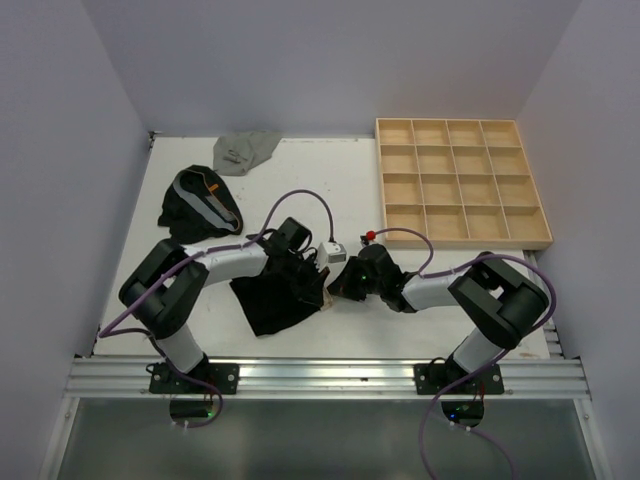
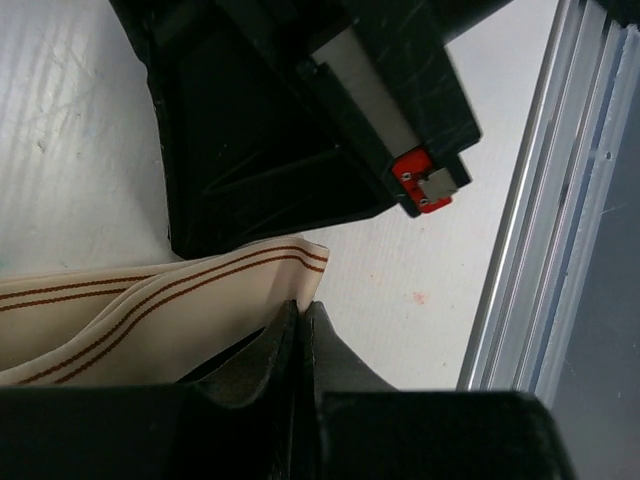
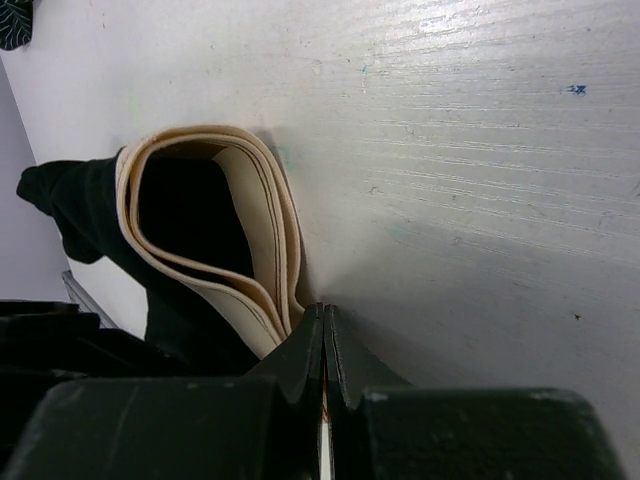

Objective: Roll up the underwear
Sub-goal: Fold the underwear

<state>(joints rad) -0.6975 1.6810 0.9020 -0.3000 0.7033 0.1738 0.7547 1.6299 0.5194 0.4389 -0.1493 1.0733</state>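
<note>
Nearest you, just past the aluminium rail, both arms bend inward and their tools meet almost tip to tip low over the white table. The black brief lies crumpled there, a little left of centre, with its right-hand corner under the two tools.

Your left gripper has its fingers drawn together to a hairline slit. The tan waistband, with its thin brown stripes, runs in to the fingertips, and they appear to nip its lower edge. Your right gripper is pressed fully closed. The folded loop of that same waistband stands on edge and touches the side of one finger, but you cannot tell from its wrist view whether any cloth is caught between them.

Further back on the left lies a second black brief with a grey waistband, bunched up and well apart from the tools. Beyond it, at the far edge, sits the grey brief, also crumpled. The wooden grid tray rests at the far right corner.
</note>
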